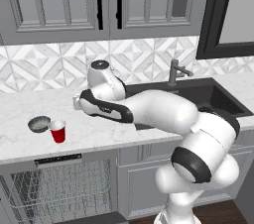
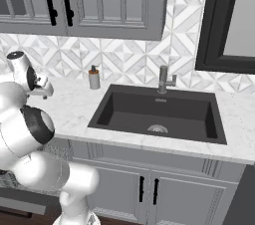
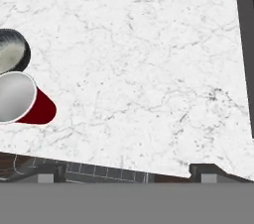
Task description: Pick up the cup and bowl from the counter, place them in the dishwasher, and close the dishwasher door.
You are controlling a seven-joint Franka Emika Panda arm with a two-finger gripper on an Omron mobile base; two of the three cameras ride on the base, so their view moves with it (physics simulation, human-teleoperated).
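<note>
The cup (image 1: 58,131) stands upright on the counter (image 1: 30,104), near its front edge, above the dishwasher (image 1: 59,188). Its white inside holds nothing visible. The bowl (image 1: 39,124) sits just beside the cup, on the side away from the sink (image 2: 158,114), slightly further back; whether the two touch cannot be told. The bowl's lighter inside holds nothing visible.

The gripper (image 3: 124,177) hangs above the counter, well apart from both items, with the cup (image 3: 20,100) and bowl (image 3: 11,54) at the left edge of the hand view. Its two fingertips (image 3: 45,177) stand far apart at the bottom of that view, jaws spread wide, with nothing between them.

The dishwasher stands open under the counter; its grey wire rack (image 1: 64,191) is exposed below the black control strip (image 1: 58,160). No item shows in the rack.

The black sink basin holds nothing visible. A grey soap dispenser (image 2: 94,78) stands on the counter behind the sink's corner, well to the left of the faucet (image 2: 164,79)
</note>
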